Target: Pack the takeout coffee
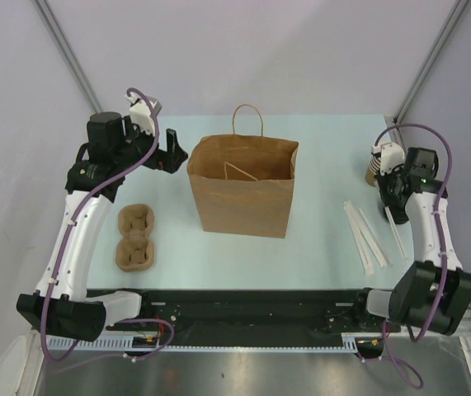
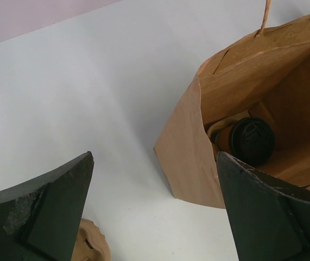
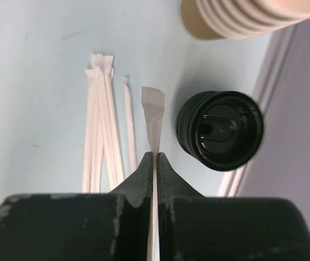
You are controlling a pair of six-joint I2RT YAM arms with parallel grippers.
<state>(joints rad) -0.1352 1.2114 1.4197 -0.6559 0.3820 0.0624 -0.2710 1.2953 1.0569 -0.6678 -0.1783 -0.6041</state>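
Your left end effector (image 2: 155, 163) stands wide open and empty beside the brown paper bag (image 2: 187, 147), the takeout coffee (image 2: 250, 140) inside; your right end effector (image 3: 155, 157) pinches a wrapped straw (image 3: 153, 117)

The top view looks steeply down from behind, over the whole table (image 1: 326, 148). The left wrist view looks closely into the paper bag (image 2: 187, 152) (image 1: 243, 198), centre in the top view. The right wrist view sits close above the straws (image 3: 100, 130) (image 1: 365, 239), lower right there.

Left gripper (image 2: 155, 160) spread wide, right gripper (image 3: 155, 159) clamped.
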